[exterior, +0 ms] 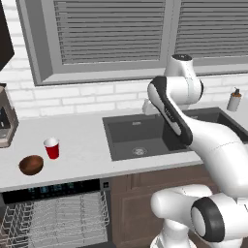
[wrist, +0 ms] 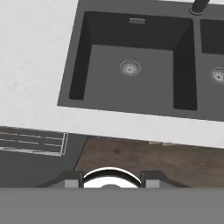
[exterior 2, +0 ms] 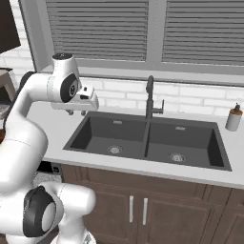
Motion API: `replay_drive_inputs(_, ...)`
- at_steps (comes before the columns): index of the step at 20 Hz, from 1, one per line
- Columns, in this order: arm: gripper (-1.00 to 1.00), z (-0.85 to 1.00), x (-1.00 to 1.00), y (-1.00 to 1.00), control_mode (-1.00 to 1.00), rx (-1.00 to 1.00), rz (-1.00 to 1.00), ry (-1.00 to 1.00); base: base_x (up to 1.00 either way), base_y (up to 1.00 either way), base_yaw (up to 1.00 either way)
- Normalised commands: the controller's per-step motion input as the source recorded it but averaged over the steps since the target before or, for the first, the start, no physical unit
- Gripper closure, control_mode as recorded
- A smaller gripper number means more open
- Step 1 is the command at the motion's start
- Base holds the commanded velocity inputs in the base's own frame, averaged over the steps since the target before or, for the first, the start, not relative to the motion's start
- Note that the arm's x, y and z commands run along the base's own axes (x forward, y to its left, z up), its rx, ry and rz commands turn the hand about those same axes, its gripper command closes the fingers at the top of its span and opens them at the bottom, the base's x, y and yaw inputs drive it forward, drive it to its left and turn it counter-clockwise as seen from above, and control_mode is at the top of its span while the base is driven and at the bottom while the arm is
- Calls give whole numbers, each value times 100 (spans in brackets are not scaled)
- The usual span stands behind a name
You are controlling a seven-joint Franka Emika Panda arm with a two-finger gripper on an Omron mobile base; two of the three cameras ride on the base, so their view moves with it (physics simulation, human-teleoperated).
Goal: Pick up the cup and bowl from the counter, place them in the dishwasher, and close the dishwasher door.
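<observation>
Pincer: the gripper (exterior 2: 76, 112) hangs above the left basin of the sink (exterior 2: 143, 138); its 2 fingertips (wrist: 72, 180) stand apart with nothing between them.
Cup: the cup (exterior: 52, 147) stands upright on the counter, well left of the sink, apart from the gripper.
Bowl: the bowl (exterior: 31, 164) sits just beside the cup, nearer the counter's front edge.
Dishwasher: the dishwasher (exterior: 53, 186) is below the cup and bowl, its wire rack (exterior: 53, 215) pulled out.
Other: soap bottle (exterior 2: 233, 117) right of the sink; faucet (exterior 2: 150, 97) behind it.
</observation>
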Motion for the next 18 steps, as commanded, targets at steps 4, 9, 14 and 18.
replay_drive_inputs(4, -100, 0, -31, 6, -100, 0, 0, -1, 0, 0, 0)
replay_drive_inputs(9, -100, -1, -94, 2, -100, 6, 0, 0, 0, 0, 0)
replay_drive_inputs(14, -100, -14, -67, 8, -100, 15, 0, 0, 0, 0, 0)
replay_drive_inputs(18, -100, -24, 1, 6, -100, 5, 7, -3, 0, 0, 0)
